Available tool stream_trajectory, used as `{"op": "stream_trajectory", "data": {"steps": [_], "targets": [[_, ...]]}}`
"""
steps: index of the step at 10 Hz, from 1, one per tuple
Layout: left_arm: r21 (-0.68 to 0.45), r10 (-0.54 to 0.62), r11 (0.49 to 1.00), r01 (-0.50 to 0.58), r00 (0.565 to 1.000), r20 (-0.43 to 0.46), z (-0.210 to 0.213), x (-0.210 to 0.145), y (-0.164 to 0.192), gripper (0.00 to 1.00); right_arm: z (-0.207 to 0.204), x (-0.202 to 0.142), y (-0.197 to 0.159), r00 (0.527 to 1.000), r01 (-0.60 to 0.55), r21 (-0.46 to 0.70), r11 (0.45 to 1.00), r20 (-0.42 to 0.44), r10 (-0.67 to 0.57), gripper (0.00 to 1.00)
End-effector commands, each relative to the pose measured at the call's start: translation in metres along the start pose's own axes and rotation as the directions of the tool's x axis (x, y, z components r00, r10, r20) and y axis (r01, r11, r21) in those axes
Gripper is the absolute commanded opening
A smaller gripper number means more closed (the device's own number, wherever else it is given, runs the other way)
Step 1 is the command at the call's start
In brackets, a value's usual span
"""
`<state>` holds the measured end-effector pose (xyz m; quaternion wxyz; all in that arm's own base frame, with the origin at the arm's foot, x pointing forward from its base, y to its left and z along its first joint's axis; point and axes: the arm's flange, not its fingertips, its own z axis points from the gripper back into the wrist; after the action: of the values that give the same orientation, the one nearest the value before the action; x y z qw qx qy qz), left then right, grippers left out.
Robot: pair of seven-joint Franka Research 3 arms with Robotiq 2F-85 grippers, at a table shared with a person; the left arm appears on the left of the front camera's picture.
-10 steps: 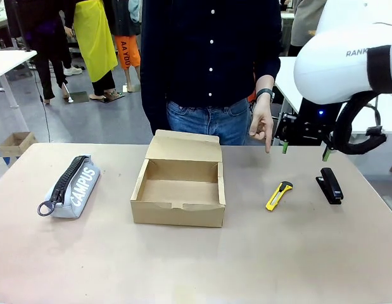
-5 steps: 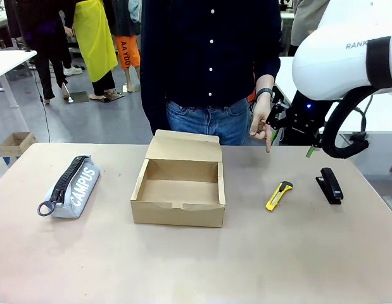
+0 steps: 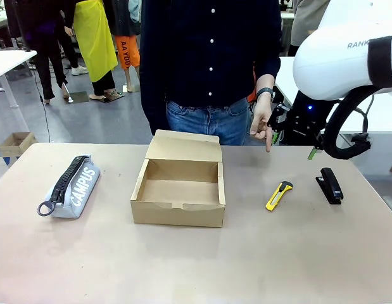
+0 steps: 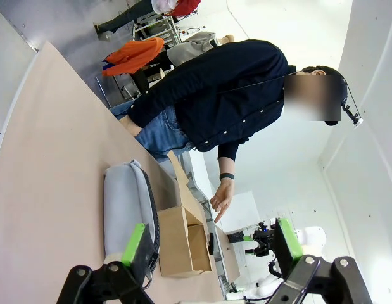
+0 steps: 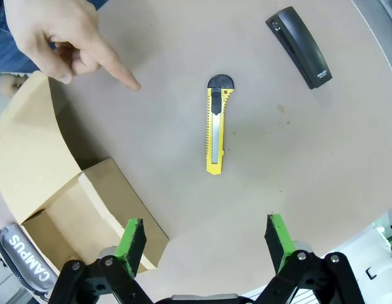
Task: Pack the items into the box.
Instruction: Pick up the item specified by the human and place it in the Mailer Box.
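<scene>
Right gripper (image 5: 204, 235), wide open and empty above the utility knife (image 5: 215, 130) right of the box (image 3: 177, 212), could clip the person's pointing hand (image 5: 56, 35) if I descend carelessly.

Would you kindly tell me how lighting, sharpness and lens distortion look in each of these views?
Front view: soft, even light, only a faint shadow at the base of the box, and the print on the pouch is crisp. Left wrist view: rolled sideways, stretched toward the edges, pale wall washed out. Right wrist view: sharp on the utility knife, mild bending at the edges, no glare.
</scene>
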<state>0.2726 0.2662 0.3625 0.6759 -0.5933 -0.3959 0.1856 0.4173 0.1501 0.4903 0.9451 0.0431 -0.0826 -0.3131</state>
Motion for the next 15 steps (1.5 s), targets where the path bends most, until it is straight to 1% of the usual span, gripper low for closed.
{"op": "stream_trajectory", "data": {"steps": [1,2,4,5,7,9,10,11,13,15], "targets": [[-0.022,0.003,1.0,-0.003,1.0,0.014,0.0,0.001,-0.003,1.0,0.0,0.0,0.0,1.0,0.001,0.0,1.0,0.0,-0.001,1.0],[-0.022,0.003,1.0,-0.003,1.0,0.014,0.0,0.001,-0.003,1.0,-0.01,0.003,0.007,0.999,0.05,-0.033,0.998,0.01,-0.05,1.0],[-0.022,0.003,1.0,-0.003,1.0,0.014,0.0,0.001,-0.003,1.0,-0.045,0.007,0.011,0.997,0.079,-0.015,0.997,-0.022,-0.08,1.0],[-0.022,0.003,1.0,-0.003,1.0,0.014,0.0,0.001,-0.003,1.0,-0.061,0.009,0.009,0.995,0.095,-0.051,0.994,-0.038,-0.097,1.0],[-0.022,0.003,1.0,-0.003,1.0,0.014,0.0,0.001,-0.003,1.0,-0.087,0.009,0.01,0.998,0.043,-0.067,0.997,-0.041,-0.046,1.0],[-0.022,0.003,1.0,-0.003,1.0,0.014,0.0,0.001,-0.003,1.0,-0.12,0.009,0.014,0.998,-0.017,-0.092,0.996,-0.066,0.011,1.0],[-0.022,0.003,1.0,-0.003,1.0,0.014,0.0,0.001,-0.003,1.0,-0.133,0.01,0.014,0.998,-0.023,-0.11,0.994,-0.069,0.015,1.0],[-0.022,0.003,1.0,-0.003,1.0,0.014,0.0,0.001,-0.003,1.0,-0.145,0.011,0.013,0.999,-0.023,-0.138,0.99,-0.048,0.016,1.0],[-0.022,0.003,1.0,-0.003,1.0,0.014,0.0,0.001,-0.003,1.0,-0.166,0.015,0.012,0.999,-0.025,-0.128,0.991,-0.037,0.02,1.0],[-0.022,0.003,1.0,-0.003,1.0,0.014,0.0,0.001,-0.003,1.0,-0.178,0.02,0.012,0.999,-0.027,-0.119,0.993,-0.028,0.024,1.0]]}}
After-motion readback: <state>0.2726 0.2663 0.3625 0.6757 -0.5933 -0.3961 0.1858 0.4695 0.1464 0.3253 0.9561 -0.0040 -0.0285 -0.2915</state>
